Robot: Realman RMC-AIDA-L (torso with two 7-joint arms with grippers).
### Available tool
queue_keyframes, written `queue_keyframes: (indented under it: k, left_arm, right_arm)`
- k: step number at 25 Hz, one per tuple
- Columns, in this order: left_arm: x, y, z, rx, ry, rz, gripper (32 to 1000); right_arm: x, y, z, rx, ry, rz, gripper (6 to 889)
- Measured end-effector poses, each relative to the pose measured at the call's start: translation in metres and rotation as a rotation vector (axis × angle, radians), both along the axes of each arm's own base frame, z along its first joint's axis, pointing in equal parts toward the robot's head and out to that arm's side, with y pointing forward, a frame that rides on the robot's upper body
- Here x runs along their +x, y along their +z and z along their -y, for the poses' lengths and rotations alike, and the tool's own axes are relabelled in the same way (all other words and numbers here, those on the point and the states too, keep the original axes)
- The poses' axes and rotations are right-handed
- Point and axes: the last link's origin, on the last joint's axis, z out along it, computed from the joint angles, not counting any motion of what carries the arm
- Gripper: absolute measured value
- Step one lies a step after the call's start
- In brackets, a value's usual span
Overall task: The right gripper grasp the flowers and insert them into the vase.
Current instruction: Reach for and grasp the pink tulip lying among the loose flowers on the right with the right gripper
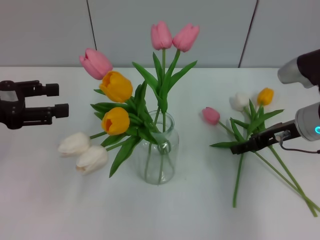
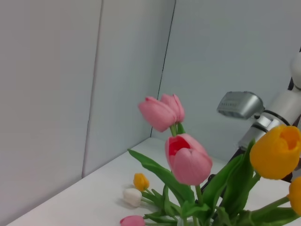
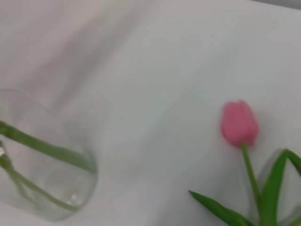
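Item: flowers (image 1: 248,131) on the table (image 1: 45,200), right of the vase (image 1: 159,150); we judge them light, springy, slippery-stemmed. Right hand (image 1: 245,146) at mid-stem, our preferred hold; grip state: we cannot tell.

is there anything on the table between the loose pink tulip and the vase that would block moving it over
Nothing visible lies on the table between the loose pink tulip and the vase. The right gripper is at its stem. The vase mouth is crowded with stems and leaves, which may hinder insertion.
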Motion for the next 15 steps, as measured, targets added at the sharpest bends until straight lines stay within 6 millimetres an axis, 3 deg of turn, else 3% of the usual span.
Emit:
queue_keyframes:
  k: [7, 15]
  left_arm:
    - [-0.004, -0.001, 0.002, 0.005, 0.016, 0.001, 774]
    - [-0.004, -0.003, 0.002, 0.005, 0.023, 0.006, 773]
  right_arm:
    - [0.018, -0.007, 0.005, 0.013, -0.031, 0.049, 860]
    - [0.022, -0.006, -0.002, 0.061, -0.007, 0.087, 859]
